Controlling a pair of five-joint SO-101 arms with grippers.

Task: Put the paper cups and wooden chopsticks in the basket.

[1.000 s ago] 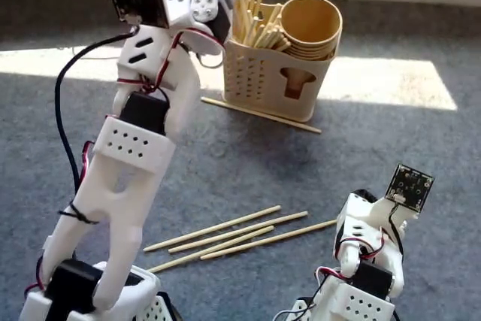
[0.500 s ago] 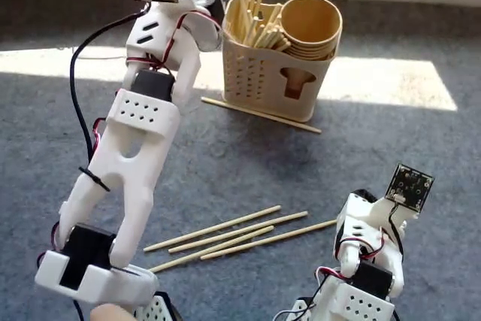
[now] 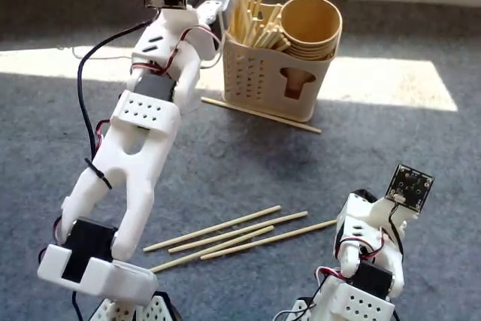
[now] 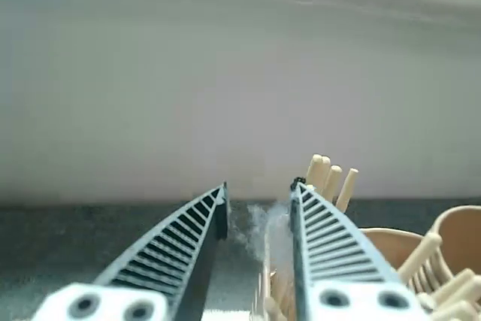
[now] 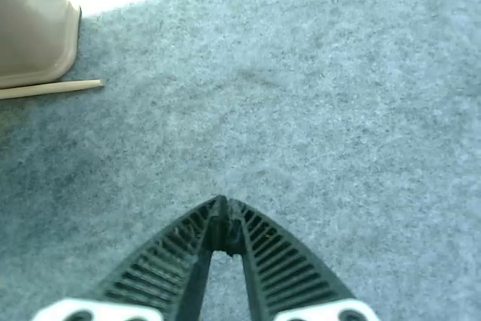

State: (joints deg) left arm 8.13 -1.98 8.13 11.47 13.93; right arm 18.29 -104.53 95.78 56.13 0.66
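Grey carpeted desk (image 3: 225, 155), sunlit at the back. My left hand (image 4: 259, 188) hangs up beside the basket (image 3: 279, 73) rim, fingers parted and empty. Inside the basket stand the paper cups (image 3: 312, 24) and a bunch of chopsticks (image 3: 252, 5). One chopstick (image 3: 259, 114) lies just beside its foot, and several loose chopsticks (image 3: 240, 232) lie between my arms. My right hand (image 5: 223, 212) is pinched together on nothing, low over the carpet

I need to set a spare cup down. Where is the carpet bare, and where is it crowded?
Bare: carpet between the lone chopstick by the basket and the four loose chopsticks; also the sunlit patch right of the basket. Crowded: around those four, and beside the left arm.
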